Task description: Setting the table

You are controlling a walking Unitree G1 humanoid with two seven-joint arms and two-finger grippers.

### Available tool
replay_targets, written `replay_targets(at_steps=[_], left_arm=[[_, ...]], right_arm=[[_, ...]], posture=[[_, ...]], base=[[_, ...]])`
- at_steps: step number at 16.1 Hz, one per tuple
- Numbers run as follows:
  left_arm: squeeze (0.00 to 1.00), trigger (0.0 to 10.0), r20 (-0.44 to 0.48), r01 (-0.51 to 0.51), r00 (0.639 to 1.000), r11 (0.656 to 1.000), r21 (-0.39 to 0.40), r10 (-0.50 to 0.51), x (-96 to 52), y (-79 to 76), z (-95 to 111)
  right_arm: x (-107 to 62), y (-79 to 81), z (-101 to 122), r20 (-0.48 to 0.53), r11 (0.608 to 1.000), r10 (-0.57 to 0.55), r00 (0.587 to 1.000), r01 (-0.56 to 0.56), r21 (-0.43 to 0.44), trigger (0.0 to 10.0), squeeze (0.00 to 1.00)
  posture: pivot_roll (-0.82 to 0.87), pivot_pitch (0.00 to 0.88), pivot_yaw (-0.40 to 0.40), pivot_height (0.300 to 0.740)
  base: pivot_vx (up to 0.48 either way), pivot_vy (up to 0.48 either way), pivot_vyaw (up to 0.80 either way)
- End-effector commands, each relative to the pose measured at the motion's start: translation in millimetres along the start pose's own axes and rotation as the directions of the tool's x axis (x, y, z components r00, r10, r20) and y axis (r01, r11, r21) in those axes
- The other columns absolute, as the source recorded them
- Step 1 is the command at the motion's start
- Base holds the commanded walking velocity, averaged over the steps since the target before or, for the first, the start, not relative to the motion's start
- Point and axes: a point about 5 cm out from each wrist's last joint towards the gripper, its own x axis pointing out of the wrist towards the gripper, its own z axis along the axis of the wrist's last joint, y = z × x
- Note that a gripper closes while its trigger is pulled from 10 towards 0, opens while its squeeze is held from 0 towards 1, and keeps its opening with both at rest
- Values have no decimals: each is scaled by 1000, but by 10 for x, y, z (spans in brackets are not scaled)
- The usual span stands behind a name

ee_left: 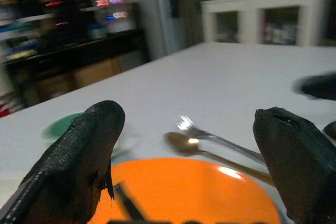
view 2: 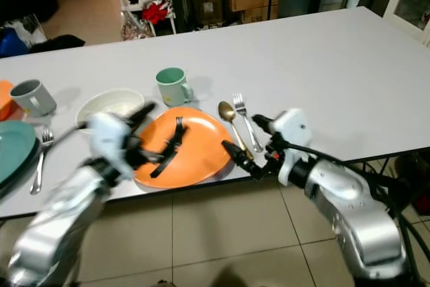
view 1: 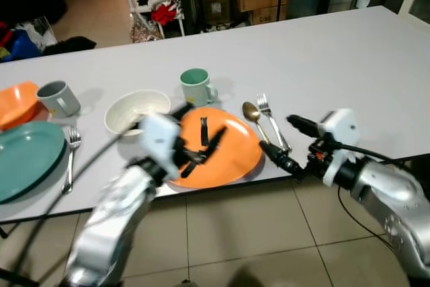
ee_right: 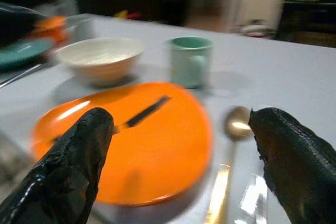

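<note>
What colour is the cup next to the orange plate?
Pale green cup, clearest in the left eye view.

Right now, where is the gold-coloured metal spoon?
In the left eye view, the gold-coloured metal spoon lies on the white table, between the orange plate and the silver fork.

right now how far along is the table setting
Mostly laid, it seems. One place has the orange plate, with the white bowl and green mug behind it and the spoon and fork beside it. Further left sit a teal plate, another fork, a grey mug and an orange bowl. The left gripper hovers open over the orange plate, the right gripper open by the cutlery, both empty. No knives visible.
</note>
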Motion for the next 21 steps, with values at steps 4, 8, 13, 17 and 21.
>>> replay_targets(at_steps=[4,8,13,17,21], left_arm=[[0,10000,-121,-279,950,957,76,286,-475,119,-130],[0,10000,-179,-441,873,891,106,454,-696,166,-246],[0,10000,-181,-499,836,855,140,517,-740,186,-253],[0,10000,-199,-476,835,854,207,514,-790,254,-288],[0,10000,-179,-461,849,863,208,497,-730,275,-255]], right_arm=[[-40,125,-45,25,975,-212,977,213,-61,10000,0],[95,282,-149,29,985,-168,985,166,48,10000,0],[203,265,-258,-32,978,-198,980,200,54,10000,0],[87,197,-412,-61,954,-277,959,282,104,10000,0],[33,213,-485,-89,944,-292,952,301,131,10000,0]], posture=[[-134,0,151,740],[-108,0,94,740],[-92,0,42,740],[-96,0,40,740],[-112,0,60,740]], base=[[0,0,0],[0,0,0],[0,0,0],[0,0,0],[0,0,0]])
